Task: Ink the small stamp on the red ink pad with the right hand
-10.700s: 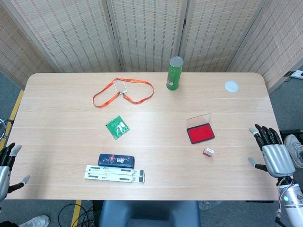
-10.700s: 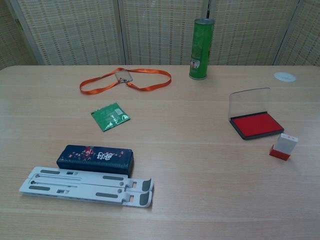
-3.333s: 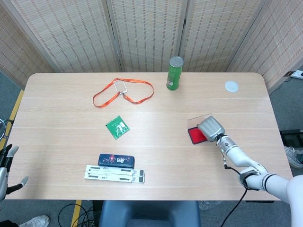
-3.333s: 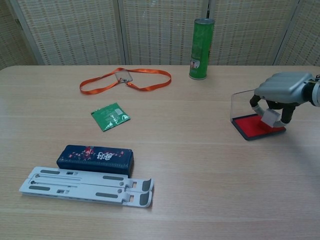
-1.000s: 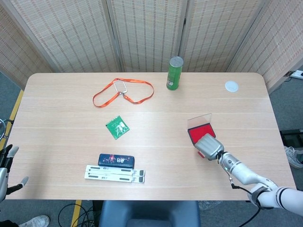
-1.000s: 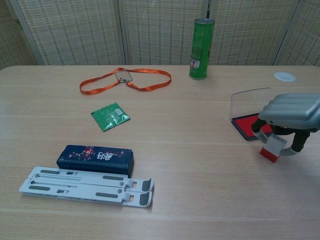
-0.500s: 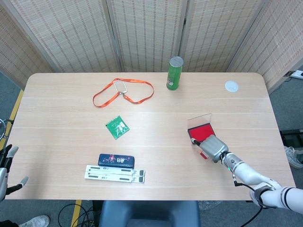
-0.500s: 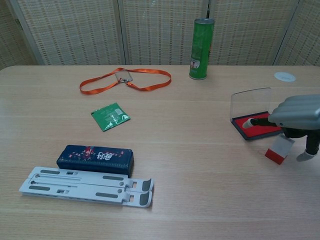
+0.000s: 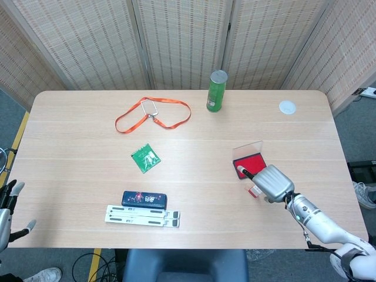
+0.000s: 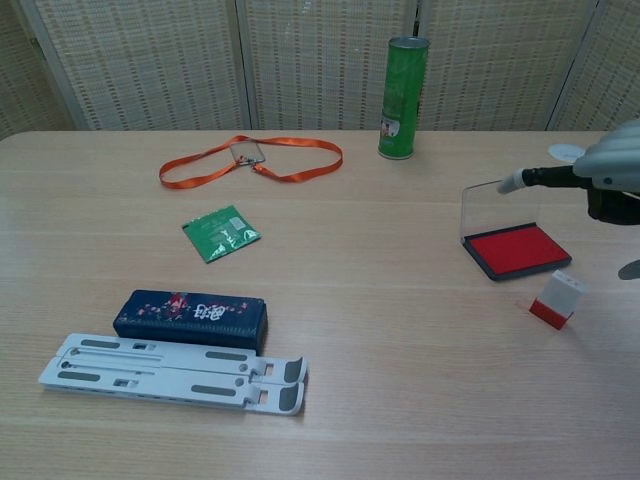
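The small stamp (image 10: 556,298), white-topped with a red base, stands by itself on the table just in front of the red ink pad (image 10: 515,249), whose clear lid is raised at the back. In the head view the stamp (image 9: 254,191) peeks out from under my right hand (image 9: 274,183). The right hand (image 10: 612,168) hovers above the pad's right side with fingers apart and one finger stretched out to the left; it holds nothing. My left hand (image 9: 7,212) hangs off the table's near left corner, fingers spread and empty.
A green can (image 9: 217,91) stands at the back. An orange lanyard (image 9: 154,113), a green packet (image 9: 145,157), a dark case (image 9: 145,200) and a white folding stand (image 9: 143,216) lie on the left half. A white disc (image 9: 287,106) sits at the far right.
The right hand has released the stamp and risen away to the right. The stamp now stands alone on the table in front of the pad. The left hand has not moved.
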Motion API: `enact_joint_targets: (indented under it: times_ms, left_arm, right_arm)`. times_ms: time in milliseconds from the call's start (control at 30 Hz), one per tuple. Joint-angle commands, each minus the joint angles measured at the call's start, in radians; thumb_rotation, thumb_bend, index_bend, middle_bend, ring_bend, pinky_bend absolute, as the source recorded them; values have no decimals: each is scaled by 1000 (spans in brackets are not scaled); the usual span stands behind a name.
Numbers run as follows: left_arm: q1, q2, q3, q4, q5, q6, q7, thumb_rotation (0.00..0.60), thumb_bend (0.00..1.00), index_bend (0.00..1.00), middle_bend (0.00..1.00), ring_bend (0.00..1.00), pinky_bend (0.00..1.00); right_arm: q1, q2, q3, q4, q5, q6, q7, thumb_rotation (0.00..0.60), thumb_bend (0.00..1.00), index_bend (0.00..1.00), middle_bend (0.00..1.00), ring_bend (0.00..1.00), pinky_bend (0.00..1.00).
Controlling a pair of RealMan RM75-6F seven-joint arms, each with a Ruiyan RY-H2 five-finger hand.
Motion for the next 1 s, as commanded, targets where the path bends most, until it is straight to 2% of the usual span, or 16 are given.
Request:
enact_joint_targets:
  times_ms: [33, 200, 267, 367, 500, 667, 767, 833, 900, 1000]
  left_arm:
    - [1, 0, -2, 0, -1, 4, -2, 600, 230, 0, 72, 98, 269]
    - [5, 2, -1, -2, 9, 16, -6, 600, 230, 0, 72, 98, 269]
    - [7, 1, 2, -3, 17, 21, -5, 600, 230, 0, 72, 98, 269]
    - [8, 0, 4, -4, 28, 28, -2, 600, 230, 0, 72, 98, 269]
    - [13, 1, 6, -4, 41, 42, -7, 600, 230, 0, 72, 98, 269]
    - [17, 5, 7, -3, 55, 54, -22, 600, 230, 0, 72, 98, 269]
    - [15, 6, 4, 0, 55, 54, -33, 600, 230, 0, 72, 98, 269]
    - [13, 7, 3, 1, 54, 51, -39, 600, 230, 0, 72, 98, 269]
    - [11, 6, 2, 1, 55, 50, -40, 600, 230, 0, 72, 98, 269]
    - [6, 3, 2, 5, 60, 43, -41, 600, 230, 0, 72, 98, 269]
  right_arm:
    - [-88, 56, -7, -17, -139, 171, 137, 600, 110, 0, 807, 656, 620]
    - [-240, -14, 7, 130, -242, 485, 224, 600, 108, 0, 631, 544, 524]
    - [-299, -64, 13, 207, -236, 572, 231, 600, 108, 0, 561, 508, 469]
    - [-364, -127, 21, 300, -199, 634, 244, 600, 107, 0, 446, 427, 364]
    - [-421, -203, 41, 410, -128, 655, 258, 600, 108, 0, 362, 352, 291]
    - [-450, -263, 79, 516, -44, 618, 330, 600, 115, 0, 333, 325, 257]
    - [-453, -258, 84, 513, -29, 586, 357, 600, 116, 0, 259, 255, 189]
    - [-452, -241, 74, 500, -37, 556, 387, 600, 110, 0, 142, 146, 74]
    - [-453, -233, 70, 496, -49, 548, 407, 600, 103, 0, 59, 67, 12]
    - [-459, -228, 66, 496, -59, 543, 408, 600, 87, 0, 1, 2, 0]
